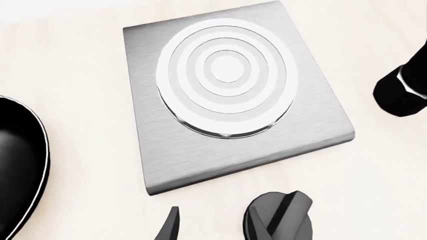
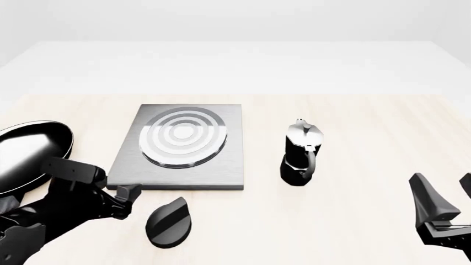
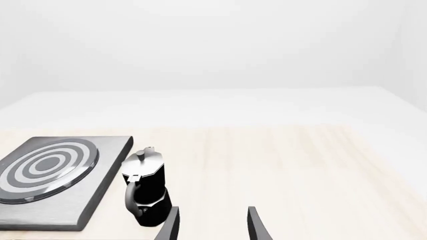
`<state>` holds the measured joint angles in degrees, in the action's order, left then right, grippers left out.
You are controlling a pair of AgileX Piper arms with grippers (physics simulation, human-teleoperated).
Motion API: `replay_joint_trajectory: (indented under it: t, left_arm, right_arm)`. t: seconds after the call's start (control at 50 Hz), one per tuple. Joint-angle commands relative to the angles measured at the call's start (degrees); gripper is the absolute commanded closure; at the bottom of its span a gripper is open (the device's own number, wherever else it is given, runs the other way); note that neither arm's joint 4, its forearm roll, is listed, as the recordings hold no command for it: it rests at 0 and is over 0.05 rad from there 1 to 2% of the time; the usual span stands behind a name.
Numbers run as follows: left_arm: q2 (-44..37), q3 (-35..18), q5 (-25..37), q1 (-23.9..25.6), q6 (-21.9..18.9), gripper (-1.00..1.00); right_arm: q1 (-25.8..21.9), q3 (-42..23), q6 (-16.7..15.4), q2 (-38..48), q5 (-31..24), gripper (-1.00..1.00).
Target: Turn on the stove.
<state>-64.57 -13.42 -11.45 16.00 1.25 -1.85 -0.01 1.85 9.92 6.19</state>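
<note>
While both arms hang low, the stove (image 2: 184,146) lies mid-worktop (image 2: 353,121).
Left wrist: left gripper (image 1: 220,225), jaws spread, one finger (image 1: 168,227) beside the knob (image 1: 280,217). Front: knob just before the stove. Right wrist: right gripper (image 3: 212,225), jaws spread, holding nothing.

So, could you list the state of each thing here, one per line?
Stove: flat on table, burner bare.
Knob: on table near the stove's front edge, not gripped.
Moka pot: upright, lid shut.
Pan: empty.
Left gripper: open, beside knob.
Right gripper: open, holds nothing.
</note>
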Motion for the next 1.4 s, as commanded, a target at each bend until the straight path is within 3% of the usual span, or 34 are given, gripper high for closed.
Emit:
replay_joint_trajectory:
  t: [0.02,0.22,0.24,0.38,0.52,0.56,0.58,0.62,0.74,0.76,0.96,1.4]
  left_arm:
    - [10.19,1.63,5.61,-2.13,-2.78,-1.00]
    - [24.05,2.86,12.95,-1.35,-3.51,-1.00]
    - [27.69,3.64,14.04,-1.73,-7.86,-1.00]
    - [38.98,3.71,21.23,-2.21,-10.01,-1.00]
    - [52.87,1.58,31.38,-1.51,-7.89,-1.00]
    - [55.50,1.55,33.36,-1.16,-9.64,-1.00]
    - [58.17,0.49,35.78,-0.99,-6.31,-1.00]
    - [61.01,0.10,37.91,-2.12,-8.09,-1.00]
    - [64.45,-1.14,40.23,-0.78,-7.32,-1.00]
    - [64.55,-2.22,40.17,0.51,-5.70,-1.00]
    - [64.56,-2.75,39.20,1.82,-8.64,-1.00]
    - [64.57,4.80,33.86,1.10,-6.26,-1.00]
  right_arm:
    - [-0.19,0.00,-0.33,1.26,0.88,-1.00]
    - [-0.21,0.00,-0.90,0.75,0.40,-1.00]
    - [-0.21,0.00,-0.90,0.78,0.43,-1.00]
    - [-0.29,0.00,-0.75,0.93,0.50,-1.00]
    - [-0.27,0.00,-0.73,-0.68,-0.71,-1.00]
    - [-0.27,0.00,-0.58,-0.86,-0.92,-1.00]
    - [-0.26,0.00,-0.55,-1.06,-1.08,-1.00]
    - [-0.21,0.00,-0.36,-1.56,-1.49,-1.00]
    - [-0.35,0.00,-0.24,-0.76,-0.94,-1.00]
    - [-0.36,0.00,-0.11,-0.81,-1.06,-1.00]
    - [-0.26,0.00,-0.44,-0.06,-0.49,-1.00]
    - [-0.21,0.00,-0.69,0.34,-0.15,-1.00]
